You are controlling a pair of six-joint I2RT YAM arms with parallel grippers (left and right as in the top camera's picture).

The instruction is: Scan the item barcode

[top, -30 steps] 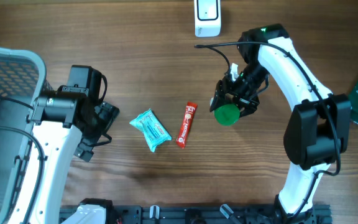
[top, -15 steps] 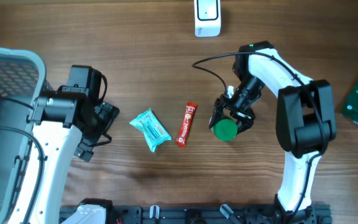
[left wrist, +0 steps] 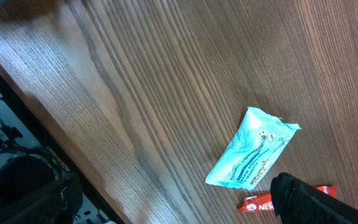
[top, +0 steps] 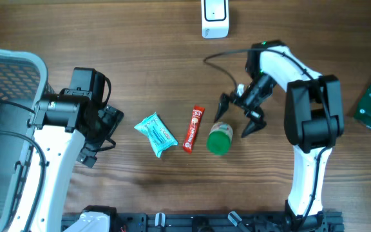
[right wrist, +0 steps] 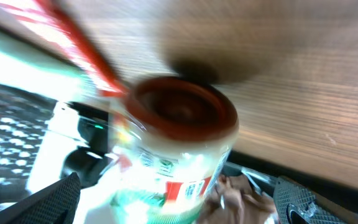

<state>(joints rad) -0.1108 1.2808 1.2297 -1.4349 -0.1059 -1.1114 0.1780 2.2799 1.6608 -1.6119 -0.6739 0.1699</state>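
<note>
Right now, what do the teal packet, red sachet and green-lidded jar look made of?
Teal packet: thin plastic film, likely; crinkled, crimped ends.
Red sachet: glossy film or foil laminate.
Green-lidded jar: pale plastic or glass body, printed label, matte plastic-looking lid.

The right hand [top: 238, 118] hangs over the wooden surface [top: 140, 38] with its jaws spread wide. The green-lidded jar [top: 219, 138] lies just on their near side, apparently clear of both fingers. Left of the jar lie a red stick packet [top: 193, 129] and a teal pouch [top: 156, 134]. A white scanner [top: 214, 18] stands at the far edge.
</note>
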